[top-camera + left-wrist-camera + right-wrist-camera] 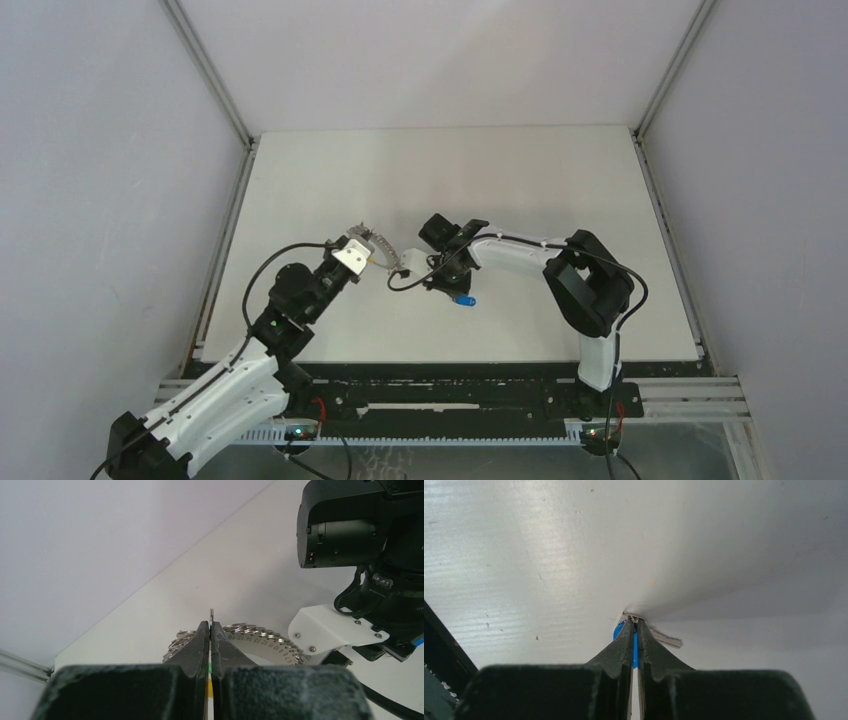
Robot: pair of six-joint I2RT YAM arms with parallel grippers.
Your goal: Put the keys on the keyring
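The left tool [211, 625] is pinched tight on the thin metal keyring [212, 614]. The ring stands on edge between the tool's two dark fingers and pokes up just past their tips. Its yellow tab [210, 686] shows lower down in the slit between them. The loop of silvery bead chain [250, 630] curves out beyond the tips in an arc toward the right arm's black wrist [350, 540], which is close by. The right tool [634, 624] is likewise closed to a sliver, clamped on the small silver key with a blue plastic head [463, 299]. Blue shows between its fingers and at their left side, and the metal blade [667, 640] sticks out to the right, low against the white counter [520, 180]. The right tool's tips are down at the counter surface. Seen from above, the blue key sits about midway between the counter's left and right edges, nearer the near edge than the far one. The keyring is held near it on its left, and the two are apart.
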